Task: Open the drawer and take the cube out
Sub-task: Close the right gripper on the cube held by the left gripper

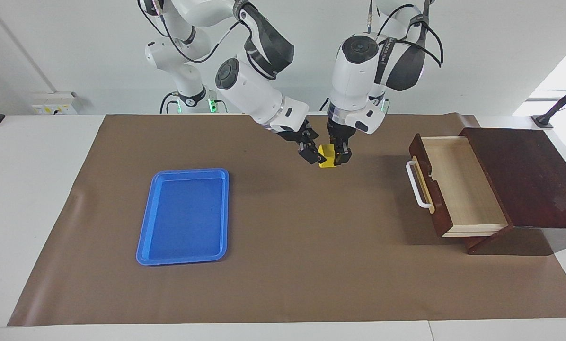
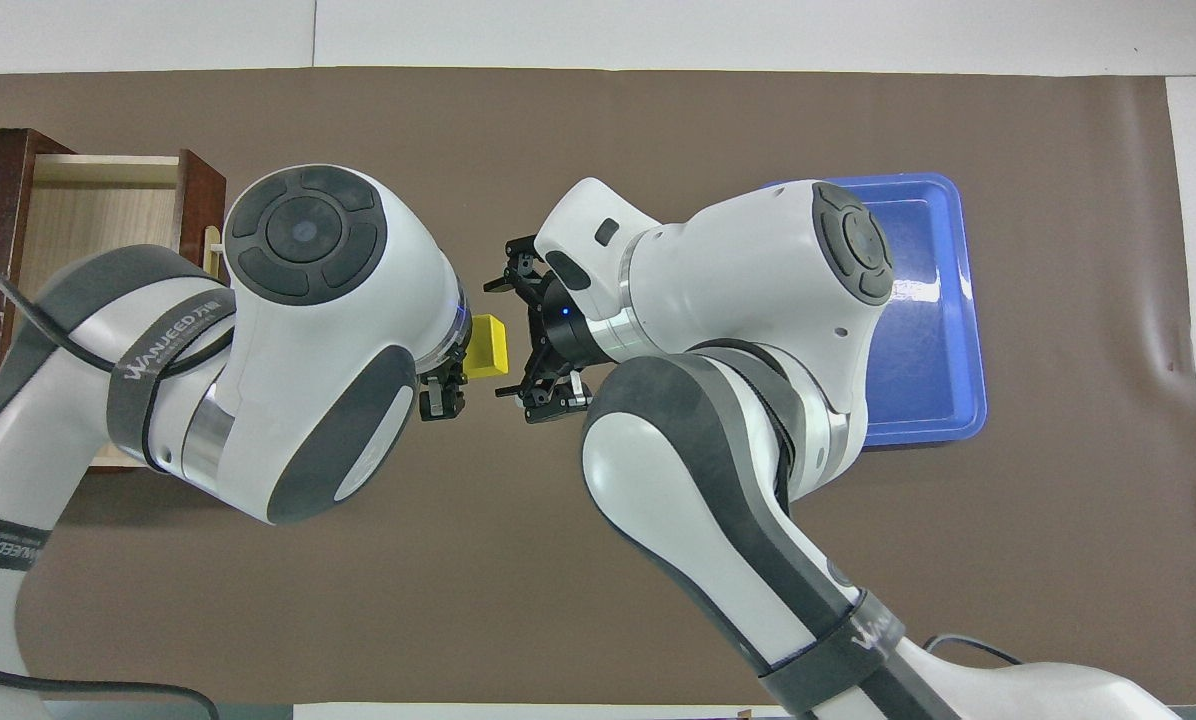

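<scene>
Readable lettering on the arms

A dark band [image 2: 170, 345] on the left arm, left of the overhead frame, reads "WANJEED" (small characters follow, illegible); a band [image 2: 873, 628] at lower right carries unreadable lettering.

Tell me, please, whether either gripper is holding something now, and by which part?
The left gripper holds the yellow cube by its side faces, above the mat. The right gripper is open beside it, holding nothing.

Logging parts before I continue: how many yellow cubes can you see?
1. The cube is held up over the brown mat between the blue tray and the open drawer, at the left gripper. The drawer's visible interior holds none.
</scene>
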`<state>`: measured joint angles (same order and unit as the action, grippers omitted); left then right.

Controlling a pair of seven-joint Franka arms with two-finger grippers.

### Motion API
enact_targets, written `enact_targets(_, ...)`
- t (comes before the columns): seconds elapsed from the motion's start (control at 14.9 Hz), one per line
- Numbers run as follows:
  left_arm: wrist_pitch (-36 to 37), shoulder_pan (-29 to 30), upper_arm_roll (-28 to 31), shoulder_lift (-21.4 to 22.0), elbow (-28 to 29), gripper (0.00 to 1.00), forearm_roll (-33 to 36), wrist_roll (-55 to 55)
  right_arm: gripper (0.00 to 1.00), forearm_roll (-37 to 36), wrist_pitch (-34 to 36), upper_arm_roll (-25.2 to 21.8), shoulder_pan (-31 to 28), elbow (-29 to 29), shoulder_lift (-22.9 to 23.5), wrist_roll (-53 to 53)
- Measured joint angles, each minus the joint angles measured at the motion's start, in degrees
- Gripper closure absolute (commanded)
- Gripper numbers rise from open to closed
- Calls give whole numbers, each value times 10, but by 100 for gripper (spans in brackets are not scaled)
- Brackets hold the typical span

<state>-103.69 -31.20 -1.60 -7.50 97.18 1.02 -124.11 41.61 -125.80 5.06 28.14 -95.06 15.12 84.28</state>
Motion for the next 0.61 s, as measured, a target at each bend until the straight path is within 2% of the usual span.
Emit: enact_targets(0.61,1,-1,0,1,-2,100,0,-1,0,29,-8,3,1,-26,-4,0)
